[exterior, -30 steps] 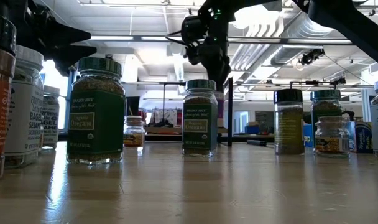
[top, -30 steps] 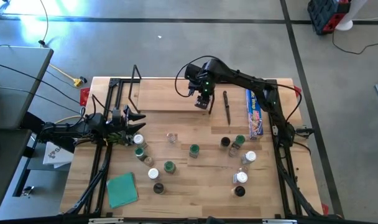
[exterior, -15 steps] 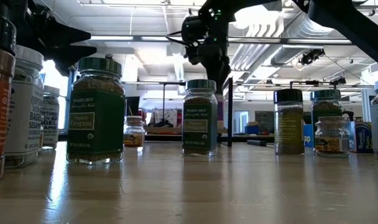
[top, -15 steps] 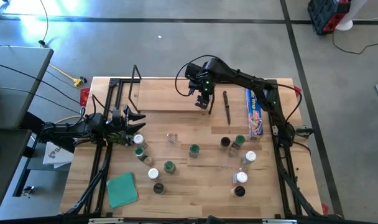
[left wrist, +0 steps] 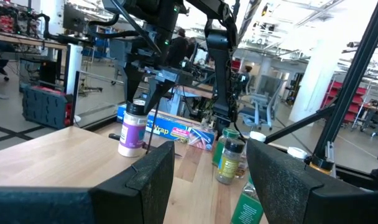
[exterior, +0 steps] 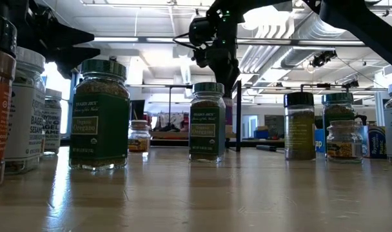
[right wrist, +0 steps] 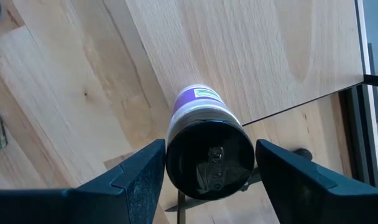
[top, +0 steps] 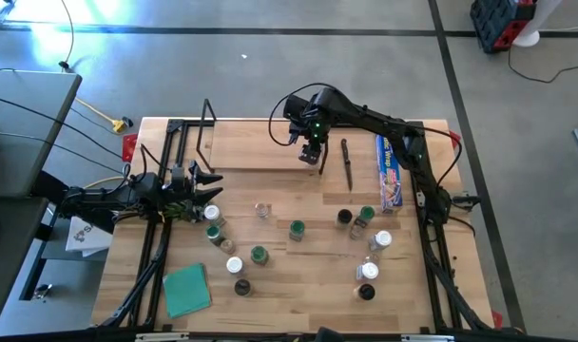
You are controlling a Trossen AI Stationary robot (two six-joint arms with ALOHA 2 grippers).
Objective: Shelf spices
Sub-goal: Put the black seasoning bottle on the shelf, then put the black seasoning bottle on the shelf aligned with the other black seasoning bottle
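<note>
The shelf (top: 256, 147), a light board with black wire frames at its ends, lies at the table's far middle. My right gripper (top: 311, 152) hangs over the board's right end, pointing down. Its open fingers stand on either side of a purple-labelled, dark-lidded spice jar (right wrist: 211, 155), which stands upright on the board (left wrist: 132, 127). Several other spice jars (top: 297, 229) stand on the table nearer the front. My left gripper (top: 208, 180) waits open at the table's left edge.
A long blue wrap box (top: 390, 171) lies right of the shelf. A green flat pad (top: 186, 289) sits at the near left. Jars cluster beside the left gripper (top: 213, 231) and at the right front (top: 370, 271). Bare wood shows along the shelf's left part.
</note>
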